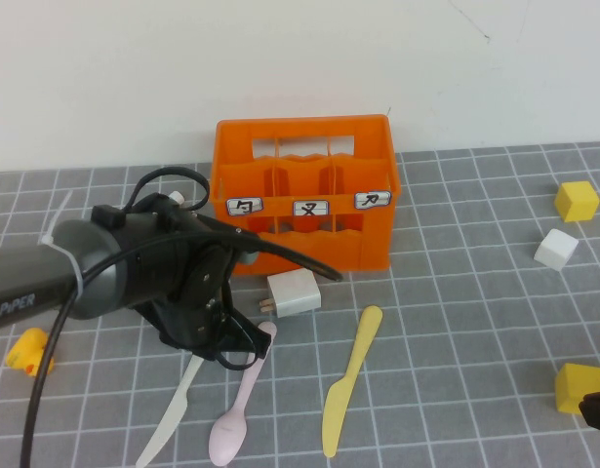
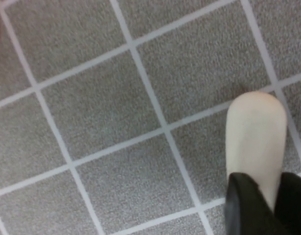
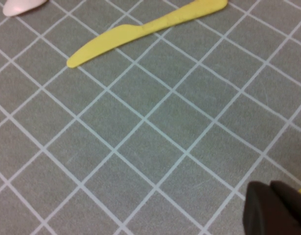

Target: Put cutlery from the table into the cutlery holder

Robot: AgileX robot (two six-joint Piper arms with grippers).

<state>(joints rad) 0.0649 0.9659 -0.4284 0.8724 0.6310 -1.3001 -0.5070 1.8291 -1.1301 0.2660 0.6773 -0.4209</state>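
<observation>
Three pieces of cutlery lie on the grey gridded table (image 1: 456,292), all at the near side in front of the orange cutlery holder (image 1: 304,195): one cream-white knife (image 1: 173,414) on the left, one pale pink spoon (image 1: 233,421) just right of it, and one yellow knife (image 1: 346,385) further right, apart from the other two. The holder stands upright toward the far side, its inner compartments showing through the slotted walls, with three small white labels (image 1: 311,207) in a row on its near face. The left gripper (image 1: 224,343) hangs low over the far ends of the cream-white knife and the pink spoon; in the left wrist view its dark fingers (image 2: 248,205) sit on either side of a rounded cream-white handle end (image 2: 255,142), slightly apart. One white block-shaped adapter (image 1: 294,292) rests between the holder and the cutlery, just beside the left arm. Two yellow cubes sit at the right, one far (image 1: 577,200) and one near (image 1: 579,386), with one white cube (image 1: 555,249) between them. One small yellow object (image 1: 28,353) lies at the left edge beneath the arm. The right gripper (image 1: 598,409) shows only as a dark sliver at the near right corner beside the near yellow cube; its fingers are together, holding nothing.
</observation>
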